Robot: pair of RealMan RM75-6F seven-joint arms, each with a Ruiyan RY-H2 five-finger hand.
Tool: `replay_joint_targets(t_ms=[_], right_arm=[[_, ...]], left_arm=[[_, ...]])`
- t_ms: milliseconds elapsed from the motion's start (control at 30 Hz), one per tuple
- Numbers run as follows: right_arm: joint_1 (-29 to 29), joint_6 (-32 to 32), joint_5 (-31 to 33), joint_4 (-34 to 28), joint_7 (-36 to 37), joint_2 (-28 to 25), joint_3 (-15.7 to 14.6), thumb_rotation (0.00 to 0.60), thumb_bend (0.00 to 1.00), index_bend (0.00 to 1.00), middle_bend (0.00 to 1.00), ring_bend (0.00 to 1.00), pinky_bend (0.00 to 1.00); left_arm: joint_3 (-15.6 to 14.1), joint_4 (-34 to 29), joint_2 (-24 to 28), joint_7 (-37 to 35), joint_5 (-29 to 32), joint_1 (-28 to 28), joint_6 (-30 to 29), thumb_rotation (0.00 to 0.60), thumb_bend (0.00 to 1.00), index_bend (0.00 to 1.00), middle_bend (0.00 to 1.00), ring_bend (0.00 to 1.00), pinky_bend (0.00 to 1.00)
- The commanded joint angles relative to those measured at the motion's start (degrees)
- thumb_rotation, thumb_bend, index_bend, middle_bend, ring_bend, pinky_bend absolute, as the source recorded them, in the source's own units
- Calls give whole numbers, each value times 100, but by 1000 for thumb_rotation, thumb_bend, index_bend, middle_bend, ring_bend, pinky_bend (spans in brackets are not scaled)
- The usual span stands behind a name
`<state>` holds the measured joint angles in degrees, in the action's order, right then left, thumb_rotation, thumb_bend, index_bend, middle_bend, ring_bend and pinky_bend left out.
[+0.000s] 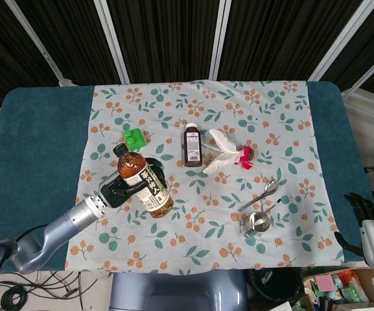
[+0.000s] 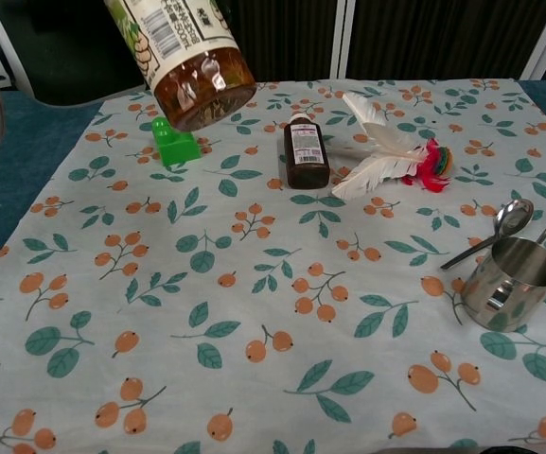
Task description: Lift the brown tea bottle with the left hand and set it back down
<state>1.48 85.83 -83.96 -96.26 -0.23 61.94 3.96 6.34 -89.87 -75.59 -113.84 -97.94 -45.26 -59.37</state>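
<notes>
My left hand (image 1: 123,188) grips the brown tea bottle (image 1: 144,182) around its labelled middle and holds it in the air above the floral cloth, tilted with its cap up and to the left. In the chest view only the bottle's lower half (image 2: 184,59) shows at the top left, its base hanging clear above the cloth; the hand's dark part shows at the left of that frame. My right hand (image 1: 366,210) rests off the table's right edge, dark fingers partly seen, holding nothing that I can see.
A green block (image 1: 133,138) lies just behind the bottle. A small dark medicine bottle (image 1: 192,145) and a feather toy (image 1: 229,153) lie mid-cloth. A steel cup (image 1: 259,221) and spoon (image 1: 262,192) sit at the right.
</notes>
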Motion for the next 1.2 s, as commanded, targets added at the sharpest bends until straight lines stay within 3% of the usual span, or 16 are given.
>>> replay_joint_targets(t_ms=[33,233,433,567,633,733,767,833,933,1033,1100,1200], right_arm=[[-2,-1,1,-4,0,-6,-2,600,161,155,109,130,185],[0,-8,4,-1,10,-13,-2,600,161,155,108,130,185],[0,-10,1,3,26,-18,-3,600,161,155,109,130,185],[-1,-6,6,4,25,-16,1,600,161,155,116,130,186],[-1,-3,6,2,27,-12,3,600,161,155,120,130,185],[-2,3,5,3,26,-8,5,600,161,154,120,130,185],[-2,10,-1,4,27,-6,7,600,161,155,120,130,185],[-3,17,-7,10,28,-4,7,600,161,155,120,130,185],[-3,28,-20,21,29,0,8,600,162,155,120,130,185],[-7,47,-35,28,24,7,8,600,161,155,120,130,186],[-10,51,-37,28,23,8,6,600,161,154,120,130,186],[-12,63,-35,28,17,10,12,600,161,155,120,130,185]], left_arm=[[-149,699,-643,5074,316,326,5,600,563,345,393,328,419],[-33,1521,-1539,8242,616,600,-419,600,563,345,393,324,406],[9,2661,-2226,10144,535,644,-859,600,563,342,380,297,366],[-5,3160,-2493,10747,516,636,-959,600,565,340,380,297,367],[10,2922,-2513,10295,737,666,-751,600,565,339,375,297,367],[64,1691,-2045,8580,1310,638,124,600,565,338,359,287,353],[75,1124,-1669,7749,1442,543,585,600,565,338,357,284,348],[81,483,-1083,6501,1411,369,1153,600,565,337,355,281,345],[56,-21,-550,4794,1121,196,1539,600,564,336,355,281,345],[-56,-260,-203,2838,533,68,1441,600,564,333,355,281,345],[-229,-178,-51,1467,-46,-9,1016,600,564,332,355,281,345],[-548,310,7,-450,-908,-58,-165,600,564,330,354,281,346]])
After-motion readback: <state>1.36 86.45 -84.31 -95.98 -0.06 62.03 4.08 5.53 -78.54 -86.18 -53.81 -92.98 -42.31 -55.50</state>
